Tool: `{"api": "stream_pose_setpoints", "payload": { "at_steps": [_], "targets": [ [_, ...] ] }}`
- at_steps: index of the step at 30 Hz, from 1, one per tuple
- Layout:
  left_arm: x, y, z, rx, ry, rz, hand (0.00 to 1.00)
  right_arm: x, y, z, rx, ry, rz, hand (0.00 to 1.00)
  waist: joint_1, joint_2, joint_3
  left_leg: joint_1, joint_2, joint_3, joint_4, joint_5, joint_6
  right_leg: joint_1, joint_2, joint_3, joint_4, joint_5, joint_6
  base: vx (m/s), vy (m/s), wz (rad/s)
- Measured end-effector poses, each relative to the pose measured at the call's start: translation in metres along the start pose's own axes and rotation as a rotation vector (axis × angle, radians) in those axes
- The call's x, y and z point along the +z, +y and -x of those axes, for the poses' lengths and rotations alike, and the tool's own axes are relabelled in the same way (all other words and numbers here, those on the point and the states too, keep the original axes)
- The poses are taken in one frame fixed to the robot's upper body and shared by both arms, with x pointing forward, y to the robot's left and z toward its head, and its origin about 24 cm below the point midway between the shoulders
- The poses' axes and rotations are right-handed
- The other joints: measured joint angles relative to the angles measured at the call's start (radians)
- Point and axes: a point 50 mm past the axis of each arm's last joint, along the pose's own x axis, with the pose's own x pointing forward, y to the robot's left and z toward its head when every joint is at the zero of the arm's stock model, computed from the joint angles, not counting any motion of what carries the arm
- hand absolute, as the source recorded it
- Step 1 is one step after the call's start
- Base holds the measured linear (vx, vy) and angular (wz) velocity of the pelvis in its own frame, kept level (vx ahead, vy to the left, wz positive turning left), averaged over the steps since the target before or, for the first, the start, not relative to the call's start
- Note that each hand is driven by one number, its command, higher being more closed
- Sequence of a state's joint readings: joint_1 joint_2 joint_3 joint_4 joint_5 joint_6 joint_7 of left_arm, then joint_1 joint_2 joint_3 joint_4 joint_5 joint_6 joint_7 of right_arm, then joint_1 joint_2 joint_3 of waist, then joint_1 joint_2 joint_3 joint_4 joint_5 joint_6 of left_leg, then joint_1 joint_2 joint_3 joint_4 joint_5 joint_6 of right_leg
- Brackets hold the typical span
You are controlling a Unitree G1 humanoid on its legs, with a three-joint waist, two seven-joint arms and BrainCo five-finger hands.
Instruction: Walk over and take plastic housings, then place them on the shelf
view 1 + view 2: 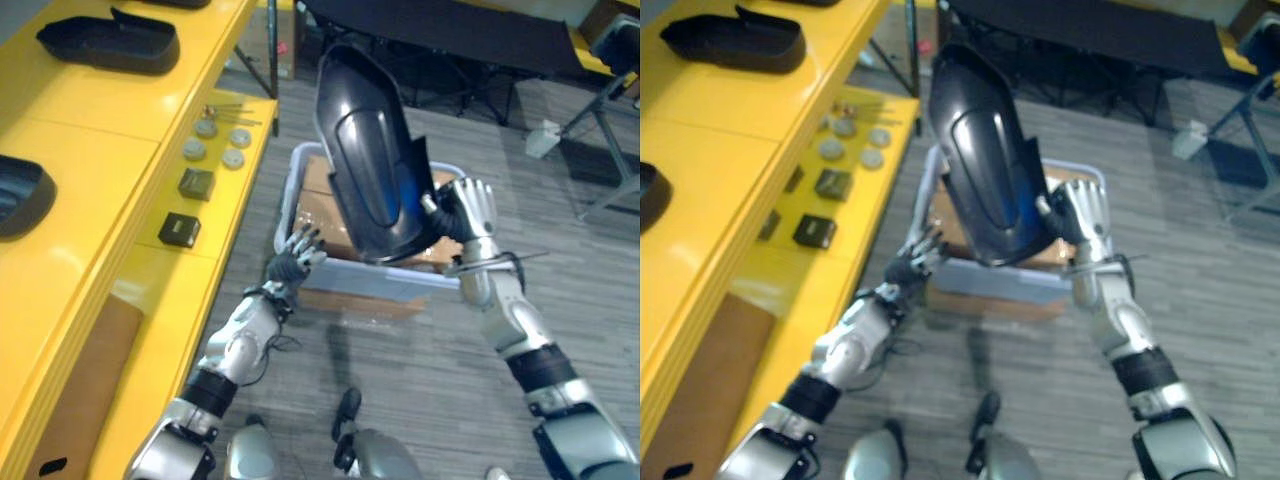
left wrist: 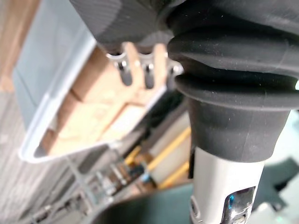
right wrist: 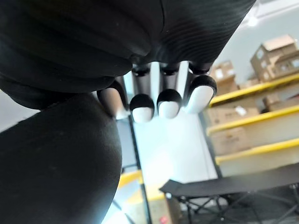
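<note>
Plastic housing, dark and long, is held in the air to the right of the yellow shelf, its long axis near upright and leaning toward the shelf. The right hand clamps its lower edge. The left hand, fingers spread and empty, hovers below, nearer the shelf.

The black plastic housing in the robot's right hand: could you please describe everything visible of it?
The black plastic housing is a glossy, elongated shell with a raised oval panel and a bluish sheen. It is held steeply tilted in the air above a pale bin of cardboard. The right hand grips its lower edge; the open left hand hangs apart.
</note>
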State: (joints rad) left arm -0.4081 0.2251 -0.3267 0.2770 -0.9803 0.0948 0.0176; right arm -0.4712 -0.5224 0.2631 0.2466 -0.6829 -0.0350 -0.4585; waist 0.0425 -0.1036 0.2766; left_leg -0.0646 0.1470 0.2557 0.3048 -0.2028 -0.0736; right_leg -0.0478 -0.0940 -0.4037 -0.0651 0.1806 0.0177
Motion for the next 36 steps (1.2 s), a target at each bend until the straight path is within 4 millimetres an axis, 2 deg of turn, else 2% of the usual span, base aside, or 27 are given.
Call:
{"api": "stream_pose_setpoints", "payload": {
  "at_steps": [6, 15, 23, 27, 36],
  "targets": [
    [-0.006, 0.004, 0.0, 0.033, 0.02, -0.05, 0.0, 0.008, 0.016, 0.013, 0.077, -0.023, -0.039, 1.0, 0.006, 0.0, -0.03, 0.017, -0.006, -0.003, -0.015, 0.005, 0.0, 0.019, -0.001, -0.004, -0.013, 0.004, 0.002, 0.0, 0.076, 0.03],
    [-0.009, -0.001, -0.001, 0.024, 0.03, -0.07, 0.0, 0.021, 0.037, 0.032, 0.165, -0.076, -0.056, 1.0, 0.005, -0.002, -0.034, 0.029, -0.021, -0.01, -0.024, 0.011, 0.004, 0.032, -0.015, -0.007, -0.014, 0.009, 0.008, -0.03, 0.074, 0.02],
    [-0.005, -0.008, -0.001, -0.006, 0.017, -0.064, 0.0, 0.017, 0.044, 0.043, 0.212, -0.053, -0.054, 1.0, 0.009, -0.002, -0.038, 0.027, -0.028, -0.021, -0.027, 0.013, 0.007, 0.033, -0.019, -0.012, -0.015, 0.01, 0.01, -0.01, 0.058, 0.03],
    [-0.01, -0.01, 0.0, -0.016, 0.036, -0.035, 0.0, 0.013, 0.056, 0.058, 0.276, -0.034, -0.056, 1.0, 0.008, 0.003, -0.098, 0.03, -0.037, -0.027, -0.039, 0.016, 0.009, 0.031, -0.026, -0.012, -0.016, 0.012, 0.013, 0.03, 0.088, 0.05],
    [-0.01, -0.011, 0.002, -0.023, 0.033, 0.002, 0.0, 0.015, 0.059, 0.06, 0.292, -0.059, -0.029, 1.0, 0.016, 0.001, -0.102, 0.03, -0.042, -0.03, -0.037, 0.023, 0.013, 0.035, -0.031, -0.01, -0.016, 0.019, 0.015, -0.06, 0.044, 0.0]
  ]
}}
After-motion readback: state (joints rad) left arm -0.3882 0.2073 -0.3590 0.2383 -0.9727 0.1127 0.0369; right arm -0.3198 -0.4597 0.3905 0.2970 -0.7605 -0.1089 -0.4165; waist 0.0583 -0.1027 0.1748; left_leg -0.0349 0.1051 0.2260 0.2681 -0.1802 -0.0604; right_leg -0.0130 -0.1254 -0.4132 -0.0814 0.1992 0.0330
